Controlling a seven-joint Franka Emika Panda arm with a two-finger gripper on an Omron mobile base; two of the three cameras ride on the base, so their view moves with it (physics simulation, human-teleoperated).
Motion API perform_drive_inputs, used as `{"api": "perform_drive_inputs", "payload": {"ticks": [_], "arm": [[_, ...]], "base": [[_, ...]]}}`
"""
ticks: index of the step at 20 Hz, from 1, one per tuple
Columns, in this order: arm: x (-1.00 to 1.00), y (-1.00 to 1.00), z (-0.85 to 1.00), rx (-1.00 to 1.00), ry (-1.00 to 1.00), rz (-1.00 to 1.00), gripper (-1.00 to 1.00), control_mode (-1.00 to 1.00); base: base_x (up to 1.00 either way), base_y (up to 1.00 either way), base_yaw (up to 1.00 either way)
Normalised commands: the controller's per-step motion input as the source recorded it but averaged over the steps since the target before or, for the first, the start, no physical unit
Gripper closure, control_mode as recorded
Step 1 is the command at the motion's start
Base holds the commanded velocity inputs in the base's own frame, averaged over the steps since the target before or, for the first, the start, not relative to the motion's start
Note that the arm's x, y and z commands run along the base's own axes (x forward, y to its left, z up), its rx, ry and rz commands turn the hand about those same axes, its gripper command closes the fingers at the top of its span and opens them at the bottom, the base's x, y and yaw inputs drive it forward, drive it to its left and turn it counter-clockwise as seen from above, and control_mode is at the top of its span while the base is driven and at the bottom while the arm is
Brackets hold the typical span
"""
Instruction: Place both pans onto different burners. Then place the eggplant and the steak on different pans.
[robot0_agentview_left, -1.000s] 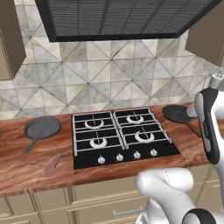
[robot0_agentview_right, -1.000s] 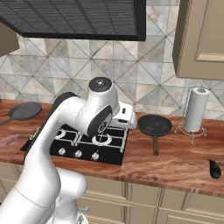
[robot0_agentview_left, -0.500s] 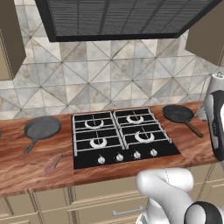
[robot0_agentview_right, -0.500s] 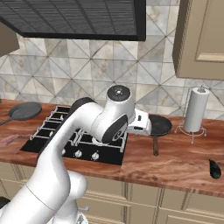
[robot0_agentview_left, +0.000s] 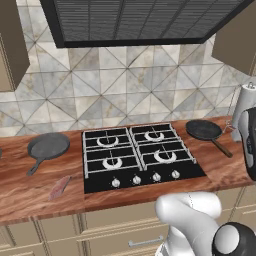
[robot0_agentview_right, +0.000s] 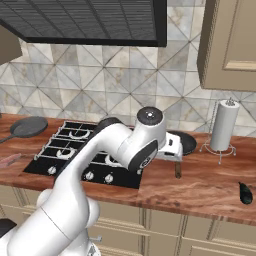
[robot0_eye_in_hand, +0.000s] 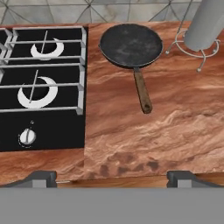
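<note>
Hand (robot0_eye_in_hand: 112, 177) wide open, empty, above dark pan (robot0_eye_in_hand: 131, 45)

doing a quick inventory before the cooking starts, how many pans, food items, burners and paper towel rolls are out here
Pans: 2, a grey pan left of the cooktop and a dark long-handled pan right of it.
Food items: 2, a steak and an eggplant, both on the counter.
Burners: 4, on the black cooktop.
Paper towel rolls: 1.
Total: 9
</note>
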Motion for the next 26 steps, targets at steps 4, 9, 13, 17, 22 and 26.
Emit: {"api": "perform_drive_inputs", "payload": {"ticks": [4,9,13,17,22,26], "arm": [[0.17,-0.17,-0.14,0.00,0.04,0.00,-1.00,-1.00],[0.25,-0.12,-0.17,0.00,0.02,0.00,-1.00,-1.00],[0.24,-0.03,-0.26,0.00,0.00,0.02,-1.00,-1.00],[0.19,0.00,-0.33,0.00,0.00,0.04,-1.00,-1.00],[0.18,-0.06,-0.20,0.00,0.00,0.01,-1.00,-1.00],[0.14,-0.15,-0.10,0.00,0.01,0.00,-1.00,-1.00]], "base": [[0.00,0.00,0.00],[0.00,0.00,0.00],[0.00,0.00,0.00],[0.00,0.00,0.00],[0.00,0.00,0.00],[0.00,0.00,0.00]]}}
